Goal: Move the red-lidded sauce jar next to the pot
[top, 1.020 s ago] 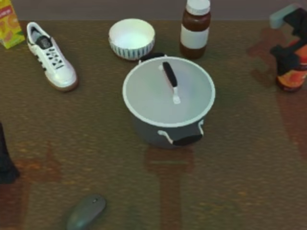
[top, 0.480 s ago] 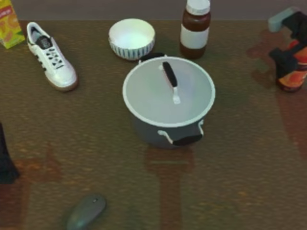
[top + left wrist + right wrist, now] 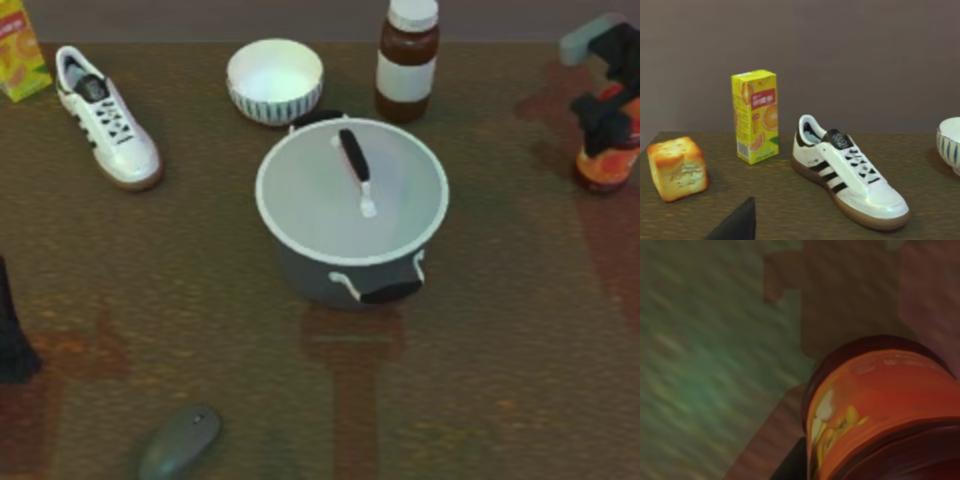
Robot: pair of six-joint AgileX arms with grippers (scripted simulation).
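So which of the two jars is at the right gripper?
The red-lidded jar at the table's right edge, under the right gripper. The taller white-lidded jar stands apart, behind the pot.

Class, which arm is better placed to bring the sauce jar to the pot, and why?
Right. The right gripper is at the sauce jar near the table's right edge; the left arm sits far left, beyond the pot.

The small squat red-lidded sauce jar [image 3: 606,160] with its orange-red label sits at the table's right edge, its lid mostly hidden under the black right gripper [image 3: 604,108], whose fingers cannot be made out. The yellow juice carton [image 3: 20,50] is cut off at the far left corner.
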